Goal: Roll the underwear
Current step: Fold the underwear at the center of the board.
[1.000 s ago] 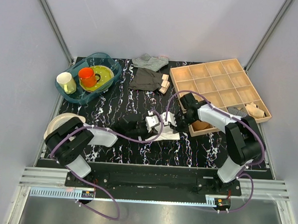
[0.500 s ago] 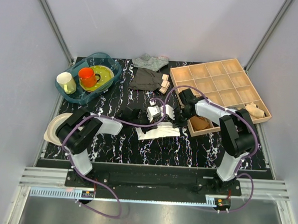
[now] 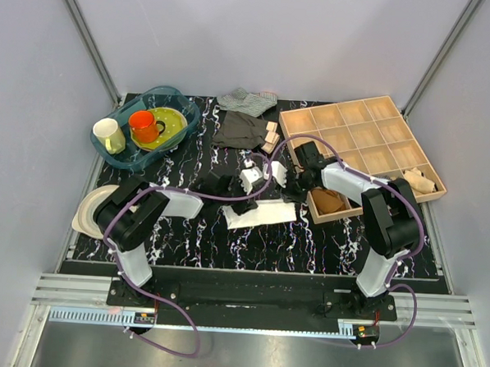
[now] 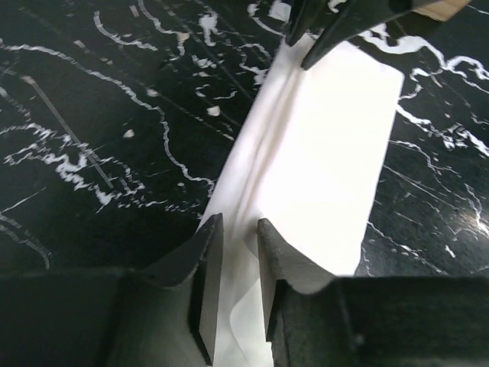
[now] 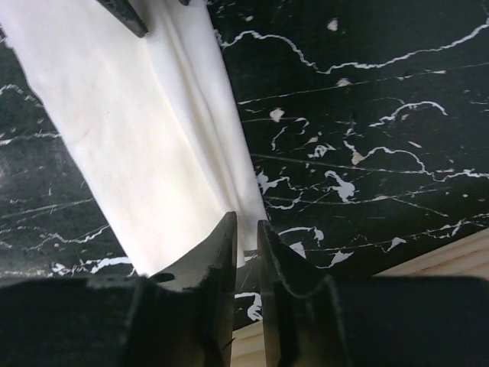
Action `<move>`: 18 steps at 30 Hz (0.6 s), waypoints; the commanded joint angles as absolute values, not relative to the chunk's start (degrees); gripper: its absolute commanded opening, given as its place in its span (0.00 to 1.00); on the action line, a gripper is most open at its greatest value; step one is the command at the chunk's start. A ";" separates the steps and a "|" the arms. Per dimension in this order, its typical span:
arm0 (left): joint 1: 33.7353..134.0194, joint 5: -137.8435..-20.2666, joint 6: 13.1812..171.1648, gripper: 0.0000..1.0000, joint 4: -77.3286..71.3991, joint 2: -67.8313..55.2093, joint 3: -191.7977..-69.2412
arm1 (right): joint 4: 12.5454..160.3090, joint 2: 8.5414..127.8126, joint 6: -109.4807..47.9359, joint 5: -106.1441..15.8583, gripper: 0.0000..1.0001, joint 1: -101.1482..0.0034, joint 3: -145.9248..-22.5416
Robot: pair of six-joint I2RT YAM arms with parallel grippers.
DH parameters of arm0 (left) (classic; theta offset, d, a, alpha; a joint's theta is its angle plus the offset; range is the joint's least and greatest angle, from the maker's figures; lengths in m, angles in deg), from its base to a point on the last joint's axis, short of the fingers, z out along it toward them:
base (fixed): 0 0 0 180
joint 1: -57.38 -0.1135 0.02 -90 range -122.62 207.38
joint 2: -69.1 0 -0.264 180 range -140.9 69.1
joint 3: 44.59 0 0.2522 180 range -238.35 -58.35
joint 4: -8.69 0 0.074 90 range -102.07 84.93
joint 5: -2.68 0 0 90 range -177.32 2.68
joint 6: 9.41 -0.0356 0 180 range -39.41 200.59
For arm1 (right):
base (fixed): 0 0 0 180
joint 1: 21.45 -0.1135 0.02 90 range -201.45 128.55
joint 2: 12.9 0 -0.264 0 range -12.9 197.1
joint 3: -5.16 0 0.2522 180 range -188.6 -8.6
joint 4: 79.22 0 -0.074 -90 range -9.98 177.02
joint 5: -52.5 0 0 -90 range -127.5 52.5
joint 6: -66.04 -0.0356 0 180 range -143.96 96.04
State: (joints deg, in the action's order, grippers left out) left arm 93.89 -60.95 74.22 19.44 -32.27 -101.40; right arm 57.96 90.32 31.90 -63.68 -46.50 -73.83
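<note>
Moved since a second ago: left gripper [image 4: 238, 222] and right gripper [image 5: 246, 220], both drawn toward the far side, jaws slightly parted and empty; the underwear [image 3: 261, 213] lies mid-table as a flat folded strip, apparently not yet rolled.

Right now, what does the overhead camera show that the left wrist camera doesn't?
Only the overhead view: the blue basin and the dark grey garment. Only the left wrist view: a lengthwise crease in the white underwear, seen past the left claw. Both: the underwear lying as a folded strip on the black marble table.
</note>
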 commanded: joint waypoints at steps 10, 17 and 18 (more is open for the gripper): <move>92.45 -80.19 83.75 0.43 12.17 -15.38 -100.89 | 60.49 84.22 22.80 -65.69 0.43 -46.05 -76.09; 88.41 -80.46 100.84 0.48 1.97 -1.93 -96.59 | 42.39 90.79 28.16 -80.21 0.69 -46.23 -88.74; 87.97 -78.02 102.90 0.49 2.48 -0.88 -93.54 | 39.42 92.20 27.73 -80.91 0.69 -46.14 -90.58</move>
